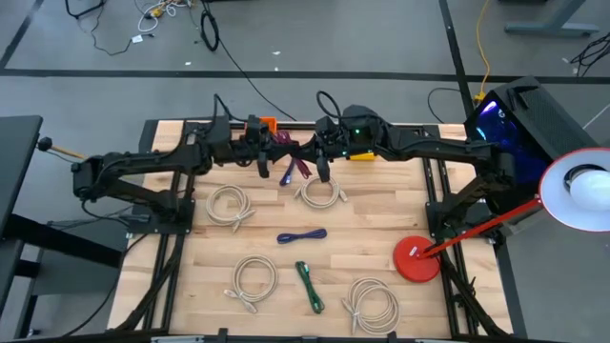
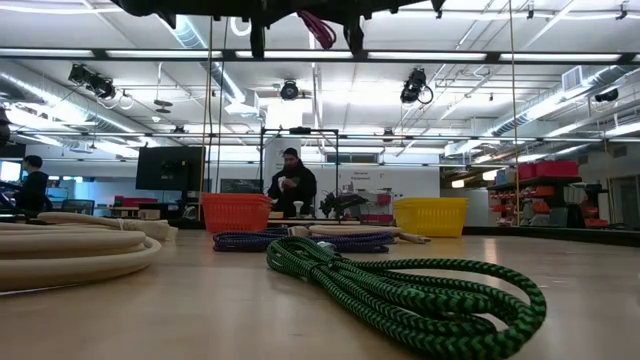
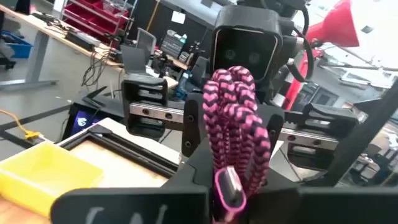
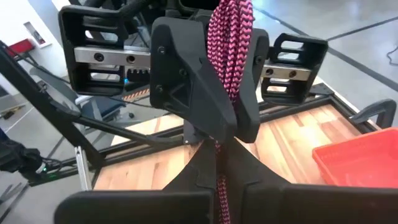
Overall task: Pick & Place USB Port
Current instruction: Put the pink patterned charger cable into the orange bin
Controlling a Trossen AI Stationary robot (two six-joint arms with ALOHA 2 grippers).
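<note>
The pink and black braided cable (image 1: pixel 294 168) is off the bench (image 1: pixel 381 233) and hangs in the air between the two arms near the far edge, so the pick looks done and what is underway reads as a handover. In the left wrist view the cable's bundled loops (image 3: pixel 236 118) rise from between the left gripper (image 3: pixel 231 186) fingers, with its silver USB plug (image 3: pixel 228 186) right at the fingertips, so the left gripper is clamped on the cable. In the right wrist view the same cable (image 4: pixel 229 56) runs down through the right gripper (image 4: pixel 219 180), whose fingers also appear closed around it, while the other arm's gripper faces it from just beyond. Both arms thus seem to grip the cable at once, meeting above the bench between the orange bin (image 1: pixel 266 125) and the yellow bin (image 1: pixel 361 152). The placing is not yet done: one gripper has to release, and the other must carry the cable to a bin; which bin is meant I cannot tell. Left on the bench are four coiled white cables, one of them (image 1: pixel 230 205) below the left arm, two blue cables (image 1: pixel 302 235), and a green cable (image 1: pixel 309 285), so more picks may remain.
</note>
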